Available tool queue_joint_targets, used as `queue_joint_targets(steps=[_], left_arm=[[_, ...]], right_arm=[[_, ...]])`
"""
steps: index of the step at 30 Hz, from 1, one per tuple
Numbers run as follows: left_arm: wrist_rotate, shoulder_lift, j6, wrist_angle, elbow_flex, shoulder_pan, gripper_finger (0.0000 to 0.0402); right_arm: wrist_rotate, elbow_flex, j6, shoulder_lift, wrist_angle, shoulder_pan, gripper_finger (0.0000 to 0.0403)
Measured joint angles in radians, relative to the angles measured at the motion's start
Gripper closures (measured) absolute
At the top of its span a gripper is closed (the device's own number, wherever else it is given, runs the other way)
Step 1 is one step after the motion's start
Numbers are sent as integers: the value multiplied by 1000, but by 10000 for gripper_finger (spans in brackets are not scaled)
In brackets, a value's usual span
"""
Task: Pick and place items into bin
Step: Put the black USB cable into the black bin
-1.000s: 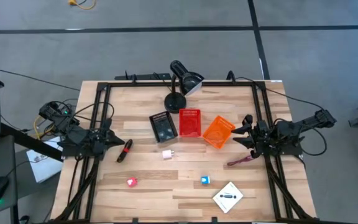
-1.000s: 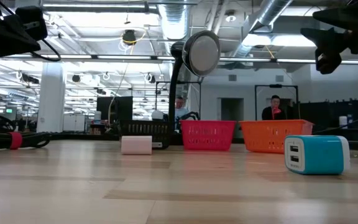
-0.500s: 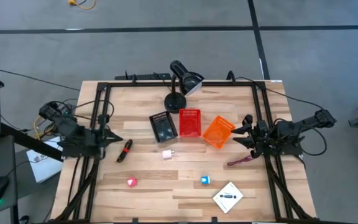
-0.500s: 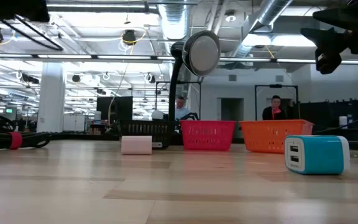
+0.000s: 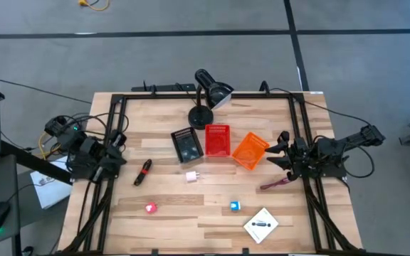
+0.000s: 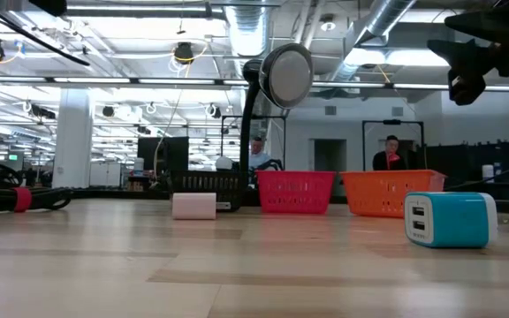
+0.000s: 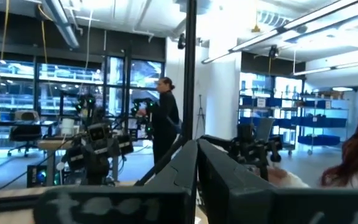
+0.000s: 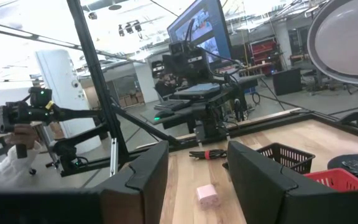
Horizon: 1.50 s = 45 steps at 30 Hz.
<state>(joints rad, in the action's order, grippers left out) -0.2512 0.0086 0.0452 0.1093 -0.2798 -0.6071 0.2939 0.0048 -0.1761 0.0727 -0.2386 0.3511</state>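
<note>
— What's on the wooden table (image 5: pixel 169 206)?
— A bundled black cable with a red tie lies near the left gripper (image 5: pixel 117 149), which is clenched on nothing. A blue cube (image 5: pixel 235 206) sits below the orange bin (image 5: pixel 250 151). The right gripper (image 5: pixel 279 151) is parted, unloaded.

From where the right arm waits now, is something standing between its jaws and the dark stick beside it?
Nothing visible stands between them. The right gripper, jaws open, hovers at the table's right side, and the dark stick lies on bare wood just next to it. The orange basket sits off to the side, not in that path.
</note>
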Motion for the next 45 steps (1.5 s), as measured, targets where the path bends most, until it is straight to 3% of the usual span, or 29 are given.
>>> queue_joint_targets(steps=[8, 14, 18, 24, 28, 40, 45], left_arm=[[3, 0, -78, -24, 0, 0, 401], [-6, 0, -188, -166, 0, 0, 401], [-118, 18, -214, -236, 0, 0, 401], [-371, 37, -268, -230, 1, 0, 401], [-414, 37, -316, -233, 1, 0, 396], [-492, 61, -409, -270, -3, 0, 264], [-499, 116, -503, -328, -127, 0, 239]], right_arm=[[0, 0, 34, 0, -1, 0, 244], [3, 0, 45, 0, -2, 0, 244], [3, 0, 51, 0, -2, 0, 244], [52, 2, -1, 0, -1, 0, 244], [49, 3, -6, 0, 4, 0, 244], [54, 6, 149, 0, -11, 0, 244], [77, 6, 154, 0, -20, 0, 244]])
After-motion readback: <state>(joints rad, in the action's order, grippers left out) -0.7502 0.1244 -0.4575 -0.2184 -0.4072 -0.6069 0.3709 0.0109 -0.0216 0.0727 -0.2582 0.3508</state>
